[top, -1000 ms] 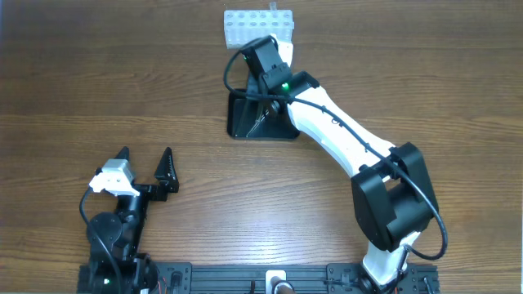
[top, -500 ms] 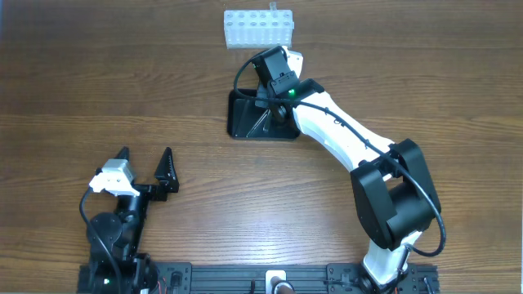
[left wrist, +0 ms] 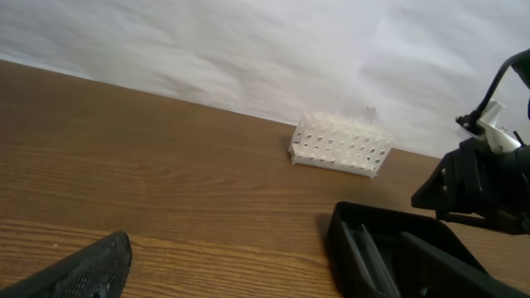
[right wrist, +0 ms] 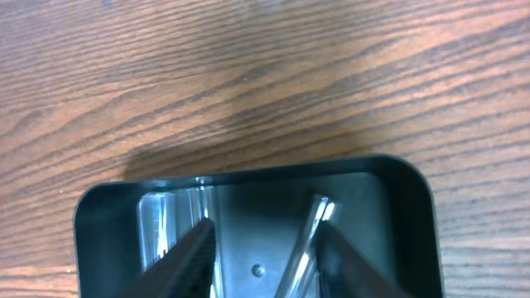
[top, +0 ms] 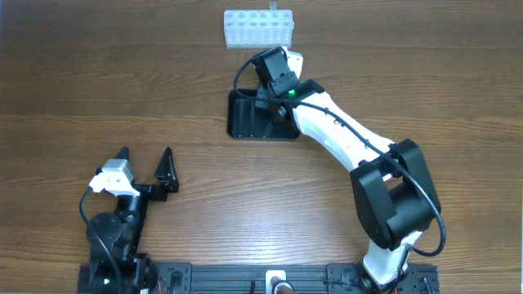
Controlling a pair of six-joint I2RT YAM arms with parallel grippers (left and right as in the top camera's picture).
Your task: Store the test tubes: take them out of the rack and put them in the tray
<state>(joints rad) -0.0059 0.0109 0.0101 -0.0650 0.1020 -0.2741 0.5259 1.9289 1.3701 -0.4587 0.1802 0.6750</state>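
Top view has my left fingers [top: 167, 167] spread wide and empty over the table [top: 82, 82], well apart from the work. Rightward, the black tray [top: 237, 131] holds at least two clear tubes [right wrist: 313, 219], one aslant, and my right fingers [right wrist: 195, 252] hang parted and empty just above them, so a careless lift could snag that tube or nudge the tray. Beyond, the white rack [top: 257, 29] has one tube [left wrist: 370, 112] upright at its right end.

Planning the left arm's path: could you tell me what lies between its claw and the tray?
Just bare wooden table, seen in the top view.
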